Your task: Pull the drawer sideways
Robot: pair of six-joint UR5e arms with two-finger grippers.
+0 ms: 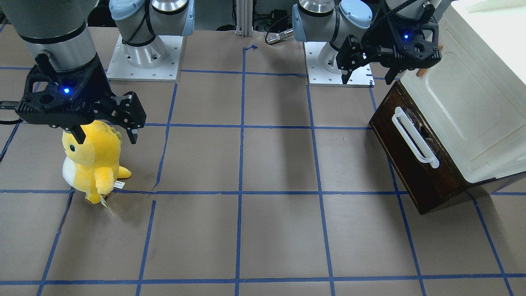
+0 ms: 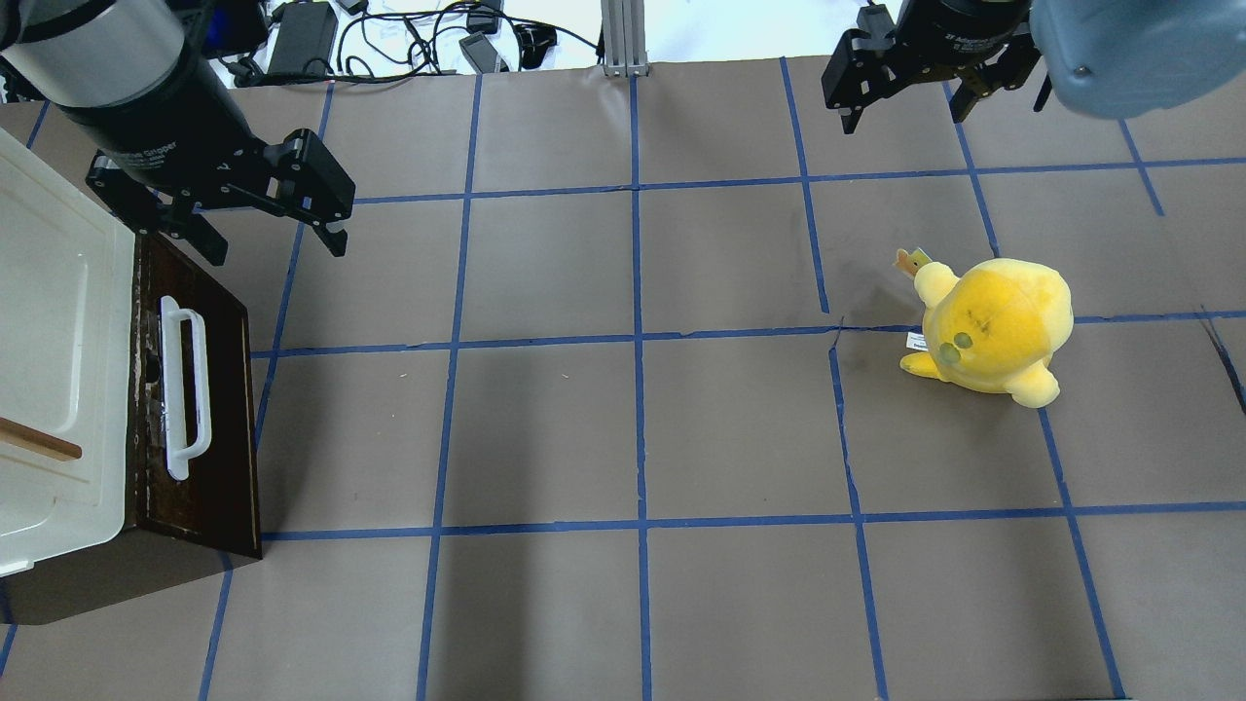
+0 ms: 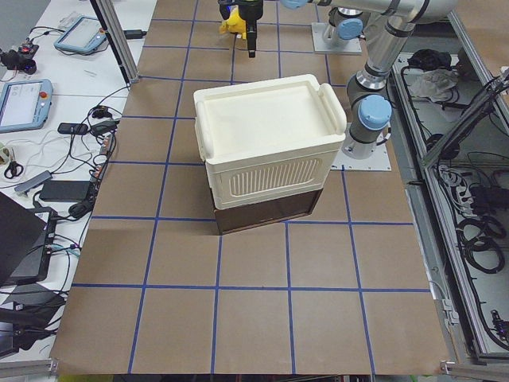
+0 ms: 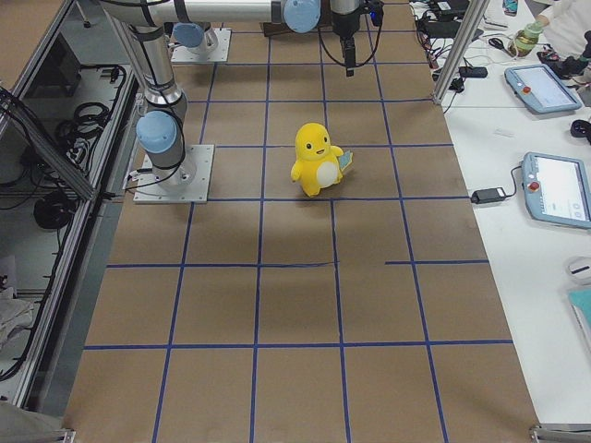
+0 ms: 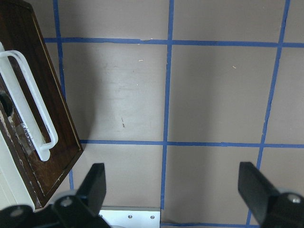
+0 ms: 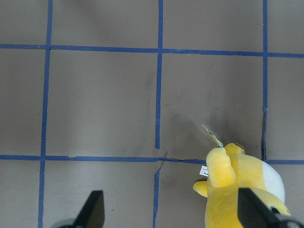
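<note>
- While the drawer sits shut at the foot of the cream cabinet, the front-facing view has the left pincer hovering above the robot-side end of the white handle. It touches nothing, and its fingers are spread wide, I judge so they can straddle the bar. The right pincer, likewise spread and empty, hangs over the yellow plush toy, well apart from the work and probably parked out of the way. The cabinet runs off the frame edge.
- Overhead: the handle lies below the left pincer and off toward one of its fingers, not between them. The drawer's dark front is turned toward the open table. The right pincer is partly cut by the top edge.
- Exterior left: the cabinet's bulk hides the handle — only a dark strip of the drawer shows beneath it.
- Exterior right: neither the drawer nor the left pincer is in sight. The right pincer hangs beyond the toy, too small to read.
- Left wrist: both fingers stand wide apart with bare table between them. The drawer front and handle lie outside one finger, cropped by the frame, and the drawer's inside is unseen.
- Right wrist: the spread fingers frame bare table, with the toy just by one finger, half cropped.
</note>
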